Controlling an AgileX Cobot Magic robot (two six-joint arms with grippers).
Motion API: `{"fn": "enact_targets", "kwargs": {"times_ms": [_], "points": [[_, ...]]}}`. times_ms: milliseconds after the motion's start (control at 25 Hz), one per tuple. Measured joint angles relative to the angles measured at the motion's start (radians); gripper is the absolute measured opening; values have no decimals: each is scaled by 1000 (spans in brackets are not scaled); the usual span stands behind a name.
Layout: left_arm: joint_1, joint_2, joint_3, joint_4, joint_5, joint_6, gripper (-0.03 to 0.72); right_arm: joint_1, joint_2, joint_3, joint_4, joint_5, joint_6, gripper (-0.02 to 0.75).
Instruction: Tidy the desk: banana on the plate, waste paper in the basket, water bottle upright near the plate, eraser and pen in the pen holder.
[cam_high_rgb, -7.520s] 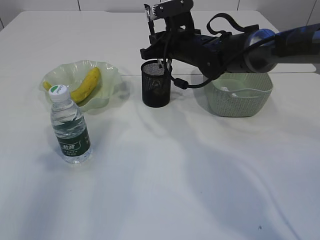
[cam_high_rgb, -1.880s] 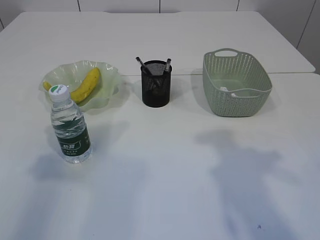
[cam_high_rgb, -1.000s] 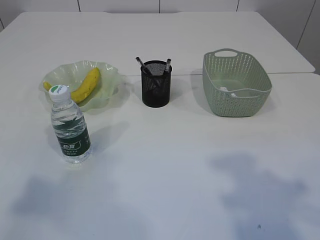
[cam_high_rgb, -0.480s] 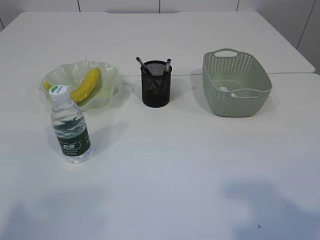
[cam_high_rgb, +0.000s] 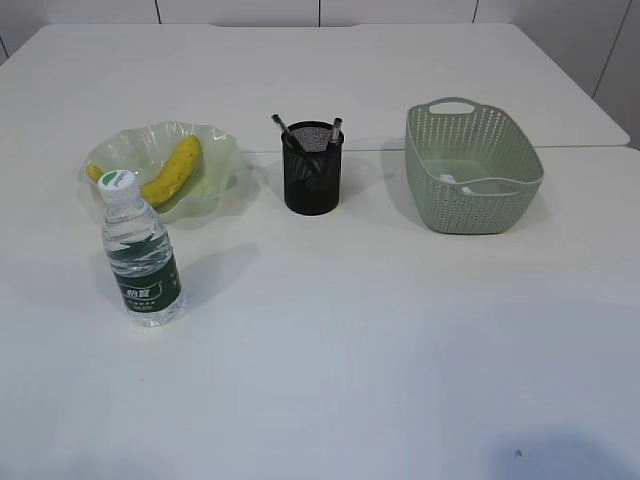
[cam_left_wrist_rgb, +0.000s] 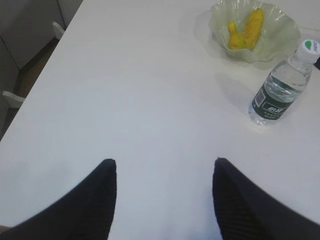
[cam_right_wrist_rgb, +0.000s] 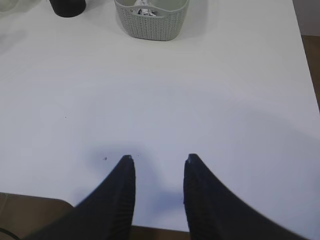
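Desk (cam_high_rgb: 400, 330): I see my left gripper (cam_left_wrist_rgb: 164, 167) and right gripper (cam_right_wrist_rgb: 158, 159) both released, holding nothing, over bare top. Basket (cam_high_rgb: 474, 170) with waste paper (cam_right_wrist_rgb: 142, 9) lies far ahead of the right. Plate (cam_high_rgb: 215, 150) carrying banana (cam_high_rgb: 172, 170), and upright water bottle (cam_left_wrist_rgb: 280, 90), sit ahead-right of the left. Pen holder (cam_high_rgb: 312, 168) with pens stands left of the basket.

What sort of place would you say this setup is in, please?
Probably an office or lab set up as a desk: a plain white desk with a pen holder, a basket and a plate with a banana, pale wall panels behind.
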Motion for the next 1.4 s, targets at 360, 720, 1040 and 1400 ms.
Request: {"fn": "enact_targets", "kwargs": {"times_ms": [360,720,1040,1400], "points": [[0,-60,0,-2,2,54,425,0,-202,127,66,8,0,253],[0,-60,1,-4,2,96,425,0,-402,240,84,10,-2,253],[0,-123,128,-6,2,109,425,0,-431,280,86,10,-27,253],[0,-206,209,-50,-2,153,422,0,-431,311,88,10,-104,253]]}}
